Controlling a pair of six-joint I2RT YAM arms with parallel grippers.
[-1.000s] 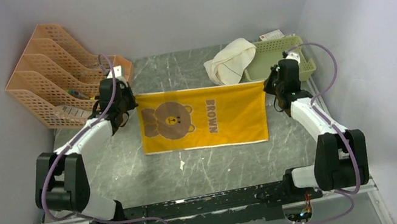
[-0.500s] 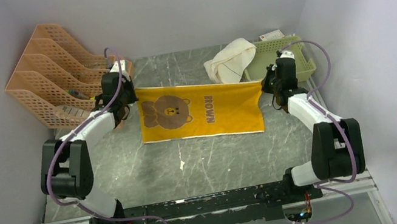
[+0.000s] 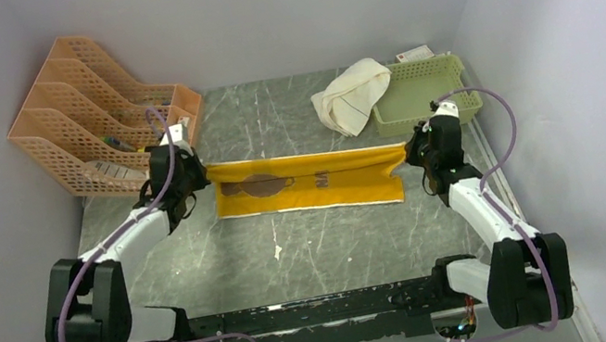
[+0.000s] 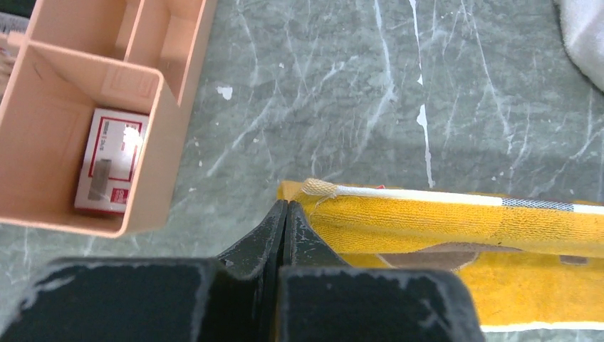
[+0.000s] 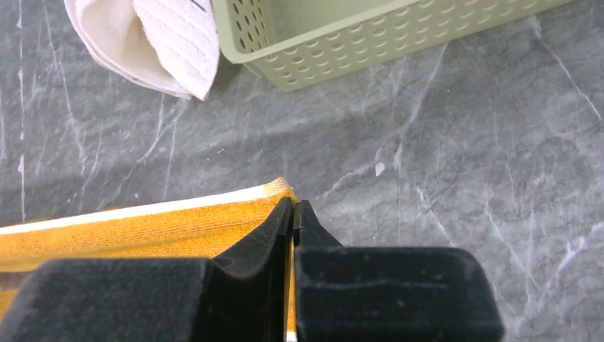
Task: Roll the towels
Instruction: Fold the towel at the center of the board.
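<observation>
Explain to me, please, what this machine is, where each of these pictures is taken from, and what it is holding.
These are two robot arms bolted at the near edge of a grey marbled table. The wide picture comes from a fixed camera above and behind them. The two close-ups come from cameras on the wrists, each looking past its arm's own black fingers. The left end effector and the right end effector are each shut on a corner of the mustard-yellow printed towel, which stretches between them. Behind it lies a crumpled cream-white towel, next to a pale green perforated plastic basket. At the far left stands an orange plastic file rack.
</observation>
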